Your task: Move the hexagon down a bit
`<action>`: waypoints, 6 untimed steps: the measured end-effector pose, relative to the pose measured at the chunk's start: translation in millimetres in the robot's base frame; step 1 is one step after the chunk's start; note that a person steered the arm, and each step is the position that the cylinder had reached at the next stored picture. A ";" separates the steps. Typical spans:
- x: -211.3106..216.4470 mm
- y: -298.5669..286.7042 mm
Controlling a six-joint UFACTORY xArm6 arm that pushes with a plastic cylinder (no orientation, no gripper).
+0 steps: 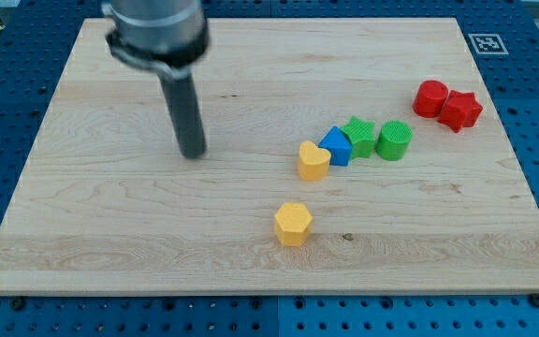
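The wooden table is mostly bare on its left half, where the rod's tip stands alone, touching no block; being a plain rod, it holds nothing. The yellow hexagon lies near the bottom edge, around the middle. To push it down, the tip probably must first go above it, between it and the yellow heart.

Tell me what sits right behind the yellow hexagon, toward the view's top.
Bare board lies directly behind the yellow hexagon. Farther up stands a yellow heart, touching a blue block. Nothing is hidden there. My tip is away to the upper left, apart from all blocks.
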State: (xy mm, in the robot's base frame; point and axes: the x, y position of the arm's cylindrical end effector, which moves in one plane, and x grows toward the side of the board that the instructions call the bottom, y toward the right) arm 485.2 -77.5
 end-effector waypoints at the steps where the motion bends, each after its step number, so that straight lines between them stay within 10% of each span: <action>1: 58.2 65.3; 4: 56.6 218.0; 6: 16.3 211.7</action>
